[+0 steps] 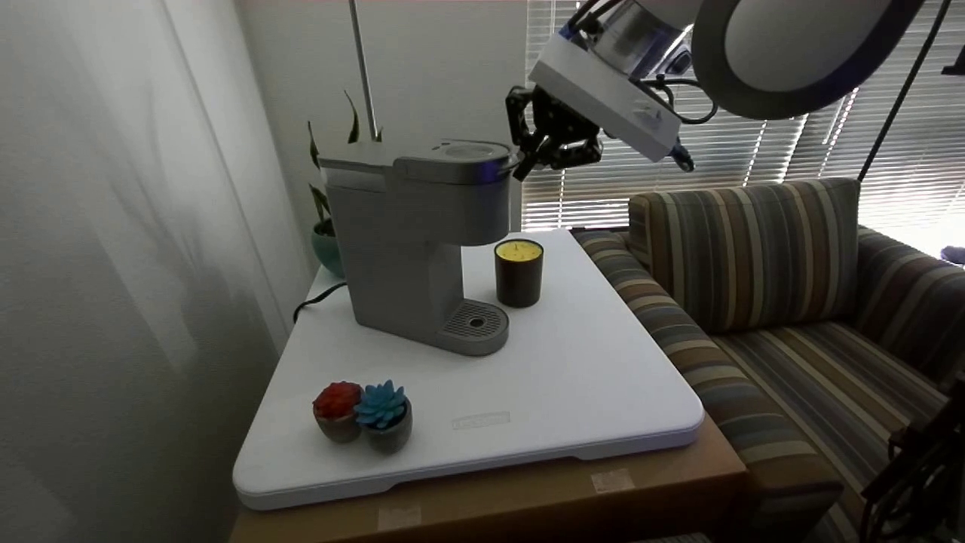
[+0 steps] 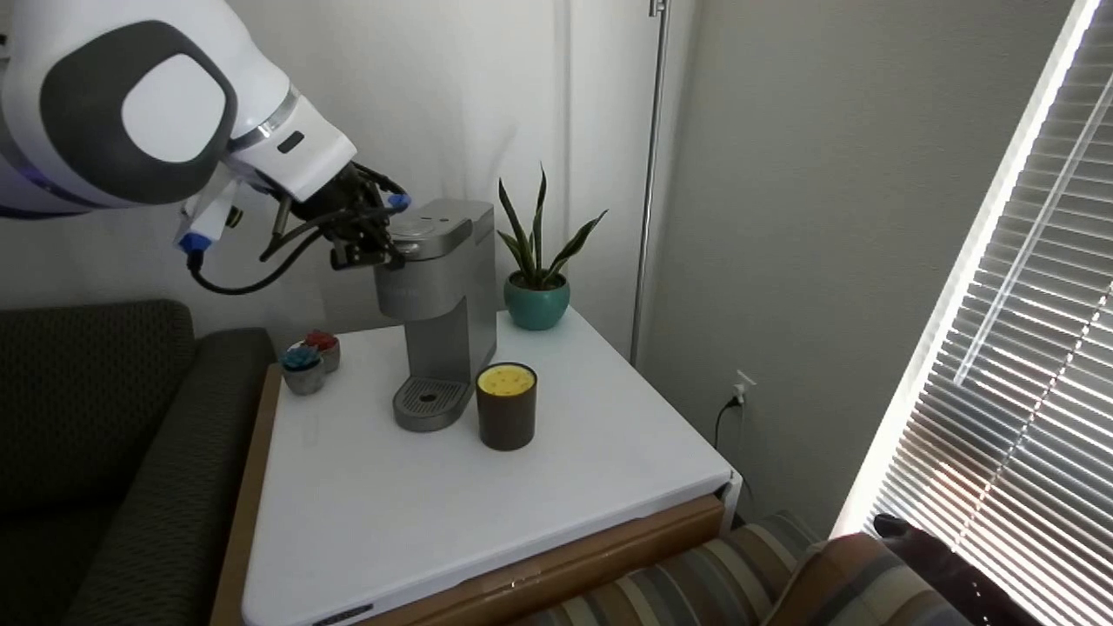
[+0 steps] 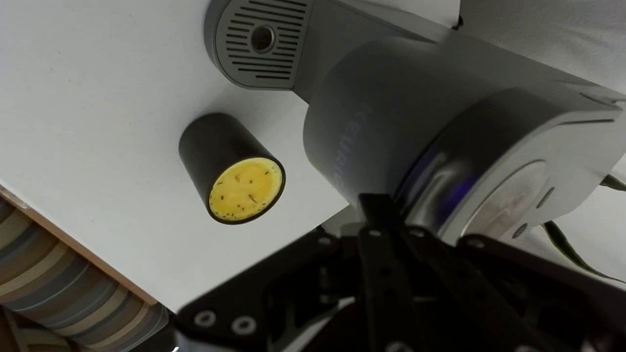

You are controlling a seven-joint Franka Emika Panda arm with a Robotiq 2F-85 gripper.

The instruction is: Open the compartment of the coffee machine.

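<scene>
At the left of an exterior view, a plant in a teal pot stands partly hidden behind the machine; a black cord lies near it on the white table. Closer to the camera, side by side, stand a red succulent and, to its right, a blue succulent — both potted. The grey machine is upright, its round drip base facing right. The compartment lid forms its rounded top and lies down flat. A dark candle with yellow wax sits just beyond the drip base, apart from it. Higher up, the gripper is at the lid's front edge. The wrist view shows its jaws pressed together, the tips either touching that edge or just beside it — I cannot tell which. The white arm slants down to it from the upper right, before window blinds. Farthest right, alongside the table, is a striped couch.
</scene>
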